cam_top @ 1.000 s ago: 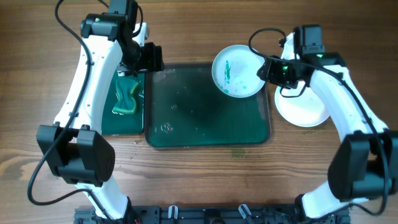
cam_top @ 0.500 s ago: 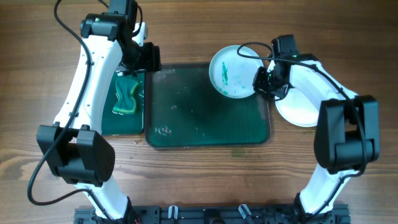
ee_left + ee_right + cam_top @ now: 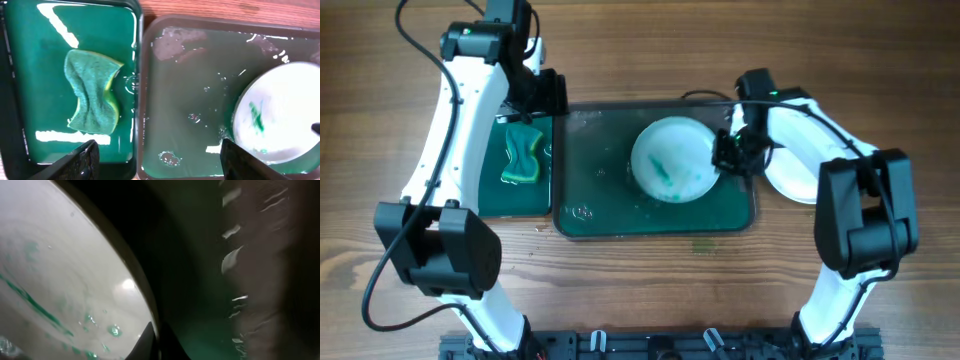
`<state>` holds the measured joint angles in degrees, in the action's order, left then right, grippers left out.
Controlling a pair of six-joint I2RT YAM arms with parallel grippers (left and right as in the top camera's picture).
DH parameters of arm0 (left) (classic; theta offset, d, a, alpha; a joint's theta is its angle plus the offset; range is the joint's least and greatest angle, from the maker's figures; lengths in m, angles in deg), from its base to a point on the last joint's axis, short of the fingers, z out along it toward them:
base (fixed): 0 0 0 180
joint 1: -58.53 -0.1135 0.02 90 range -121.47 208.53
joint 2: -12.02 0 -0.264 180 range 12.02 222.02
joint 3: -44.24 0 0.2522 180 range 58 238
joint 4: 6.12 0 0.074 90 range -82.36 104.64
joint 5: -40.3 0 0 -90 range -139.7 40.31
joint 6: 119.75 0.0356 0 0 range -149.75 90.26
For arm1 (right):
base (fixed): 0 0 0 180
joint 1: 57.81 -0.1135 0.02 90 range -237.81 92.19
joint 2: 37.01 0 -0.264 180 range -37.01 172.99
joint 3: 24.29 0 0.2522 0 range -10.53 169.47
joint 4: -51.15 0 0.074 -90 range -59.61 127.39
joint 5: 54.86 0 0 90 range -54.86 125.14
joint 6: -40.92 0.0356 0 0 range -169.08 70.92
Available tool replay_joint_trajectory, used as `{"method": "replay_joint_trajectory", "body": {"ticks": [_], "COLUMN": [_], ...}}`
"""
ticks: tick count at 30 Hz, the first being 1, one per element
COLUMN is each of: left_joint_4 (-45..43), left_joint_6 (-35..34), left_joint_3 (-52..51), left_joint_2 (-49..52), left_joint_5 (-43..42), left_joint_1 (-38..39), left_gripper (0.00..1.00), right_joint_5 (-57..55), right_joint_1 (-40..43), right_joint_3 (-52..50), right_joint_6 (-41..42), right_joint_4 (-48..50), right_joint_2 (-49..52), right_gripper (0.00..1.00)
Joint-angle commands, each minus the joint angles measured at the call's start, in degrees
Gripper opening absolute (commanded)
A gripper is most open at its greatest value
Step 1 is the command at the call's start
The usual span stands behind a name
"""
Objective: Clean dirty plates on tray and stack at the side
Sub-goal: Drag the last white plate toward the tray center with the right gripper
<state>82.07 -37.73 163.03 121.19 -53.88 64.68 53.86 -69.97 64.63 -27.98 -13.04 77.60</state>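
You are looking very closely at a white plate (image 3: 60, 265), which is filling the left half of the view. On its wet surface, green-teal streaks (image 3: 25, 297) and small drops (image 3: 114, 330) are lying. Its rim is curving down from the top left to the bottom middle. There your right gripper (image 3: 159, 341) is holding the rim, with one dark finger on each side of it. On the right, the dark green tray (image 3: 200, 295) is shining with wet, blurred glints.

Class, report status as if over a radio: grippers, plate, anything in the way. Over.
Left gripper open, by the sponge. Right gripper shut on smeared plate rim, over the tray. No obstruction seen.
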Motion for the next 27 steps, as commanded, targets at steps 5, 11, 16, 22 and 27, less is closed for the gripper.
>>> {"method": "replay_joint_trajectory", "body": {"ticks": [5, 11, 16, 22, 27], "left_joint_4": [0.15, 0.17, 0.17, 0.22, 0.26], "left_joint_6": [-0.33, -0.33, -0.33, -0.33, -0.35], "left_joint_3": [0.72, 0.72, 0.72, 0.72, 0.72], "left_joint_2": [-0.63, -0.63, -0.63, -0.63, -0.63], "left_joint_5": [0.66, 0.66, 0.66, 0.66, 0.66], "left_joint_1": [-0.98, -0.98, -0.98, -0.98, -0.98], "left_gripper": [0.79, 0.8, 0.81, 0.81, 0.8], "right_joint_5": [1.57, 0.61, 3.56, -3.89, -5.9], "right_joint_1": [-0.79, -0.92, -3.26, -5.84, -5.84], "right_joint_3": [0.33, 0.33, 0.31, 0.0, -2.95], "right_joint_6": [-10.93, -16.65, -16.5, -9.4, -1.29], "right_joint_4": [4.09, 12.9, 10.97, 8.37, 9.92], "right_joint_2": [-0.09, 0.31, 0.33, 0.37, 0.37], "right_gripper": [0.52, 0.52, 0.37, 0.12, 0.04]}}
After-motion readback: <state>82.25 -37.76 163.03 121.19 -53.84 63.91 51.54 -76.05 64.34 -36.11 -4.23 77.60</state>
